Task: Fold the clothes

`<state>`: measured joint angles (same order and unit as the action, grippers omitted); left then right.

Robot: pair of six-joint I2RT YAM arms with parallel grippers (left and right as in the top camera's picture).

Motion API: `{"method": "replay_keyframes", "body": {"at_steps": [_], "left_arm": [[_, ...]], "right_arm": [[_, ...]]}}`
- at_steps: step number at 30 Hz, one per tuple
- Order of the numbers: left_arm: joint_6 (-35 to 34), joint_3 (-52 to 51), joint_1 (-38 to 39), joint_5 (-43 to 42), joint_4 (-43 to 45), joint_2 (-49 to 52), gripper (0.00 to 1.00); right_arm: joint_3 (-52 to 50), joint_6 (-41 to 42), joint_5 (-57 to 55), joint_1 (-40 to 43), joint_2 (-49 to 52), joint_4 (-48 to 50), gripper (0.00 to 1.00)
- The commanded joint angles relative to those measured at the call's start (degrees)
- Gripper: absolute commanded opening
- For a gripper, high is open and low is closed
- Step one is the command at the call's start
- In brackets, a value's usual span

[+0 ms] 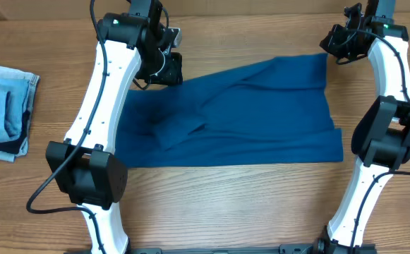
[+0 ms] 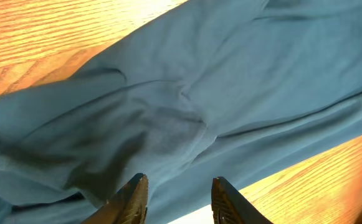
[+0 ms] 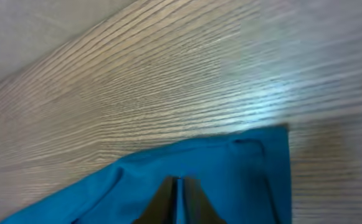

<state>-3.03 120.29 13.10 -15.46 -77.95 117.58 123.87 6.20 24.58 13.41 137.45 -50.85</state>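
Shirt: deep teal-blue shirt, soft, creased, laid out wide and flat; a raised fold sits left of centre.
Position: on the wooden bench, between the two arms; far right corner reaches toward the right arm.
Left tool: fingers partly apart above the cloth, nothing clamped.
Right tool: fingers all but together at the shirt's corner, the teal cloth below them.
Hard to see: collar and placket not made out; left arm covers the shirt's left edge.
Aside: folded denim stack lies at far left, cut off by the frame.
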Motion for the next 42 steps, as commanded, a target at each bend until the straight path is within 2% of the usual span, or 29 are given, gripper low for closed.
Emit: {"method": "replay_keyframes", "body": {"at_steps": [1,3,5,16,19,22,25,36,40,42], "left_arm": [[0.28,0.5,0.04,-0.7,0.22,0.17,0.37],[0.31,0.5,0.04,-0.7,0.24,0.17,0.37],[0.28,0.5,0.04,-0.7,0.24,0.17,0.37],[0.26,0.5,0.04,-0.7,0.33,0.17,0.37],[0.26,0.5,0.04,-0.7,0.17,0.17,0.37],[0.26,0.5,0.04,-0.7,0.22,0.17,0.37],[0.26,0.5,0.04,-0.7,0.2,0.17,0.37],[0.28,0.5,0.04,-0.7,0.07,0.17,0.37],[0.28,0.5,0.04,-0.7,0.04,0.17,0.37],[0.28,0.5,0.04,-0.7,0.09,0.17,0.37]], "right_arm": [[1.29,-0.15,-4.24,0.07,-0.31,-1.09,0.38],[0.13,-0.15,-5.2,0.04,0.07,-1.27,0.5],[0.11,0.11,-5.25,-0.07,1.09,-1.03,0.55],[0.11,1.4,-5.46,-1.49,7.34,0.98,0.54],[0.11,2.67,-5.44,-1.51,7.76,0.87,0.43],[0.11,2.86,-5.22,-1.51,7.76,0.61,0.2],[1.16,3.08,-5.22,-1.51,7.26,0.02,0.11],[4.39,3.02,-1.75,-1.18,-1.29,-0.68,0.04],[4.48,-3.08,6.56,-1.18,-2.4,-0.02,0.04],[4.5,-3.21,6.56,-1.18,-2.82,0.2,0.04]]}}
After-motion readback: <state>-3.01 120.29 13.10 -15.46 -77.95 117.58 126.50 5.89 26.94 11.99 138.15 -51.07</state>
